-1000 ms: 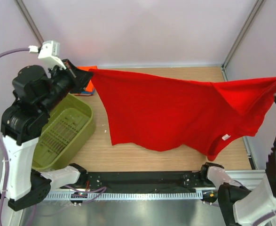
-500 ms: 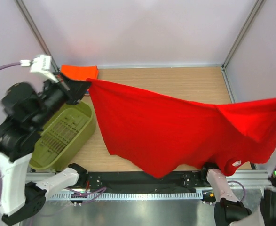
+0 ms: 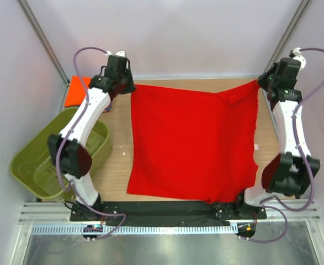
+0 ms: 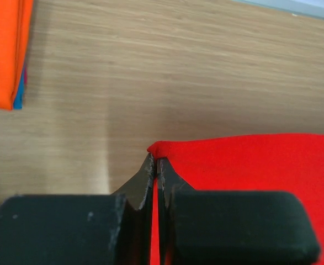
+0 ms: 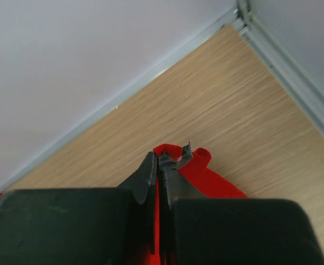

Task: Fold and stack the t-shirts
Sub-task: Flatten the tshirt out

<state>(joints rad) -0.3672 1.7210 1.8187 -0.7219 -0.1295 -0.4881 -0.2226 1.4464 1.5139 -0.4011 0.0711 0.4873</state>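
Pale wood covers the bench [image 3: 178, 83], which is boxed in by plain lilac-grey walls with metal posts in the far corners.

Left fingers [image 4: 143, 185] are pressed together on the far left corner of the red t-shirt [image 3: 192, 143]. In the left wrist view a small fold of red cloth pokes out just past their tips, high over the wood. Right fingers [image 5: 147, 175] are likewise clamped on the far right corner, where the cloth bunches into a little ruffle at the tips, close to the bench's back right corner.

Between the two grips the red t-shirt's far edge runs roughly straight across the upper middle of the top view. From there the cloth spreads down the centre of the bench as a broad, nearly square sheet. Its lower edge reaches the black rail where the arm bases are bolted. A small white label [image 3: 255, 147] shows at the right edge of the cloth.

At the upper left of the top view, beside the left arm's wrist, lies the folded orange t-shirt [image 3: 73, 91]. In the left wrist view a blue t-shirt [image 4: 18, 98] shows as a thin edge beneath it. Lower left stands an olive-green plastic basket [image 3: 24, 157], partly crossed by the left arm and apart from the red cloth.
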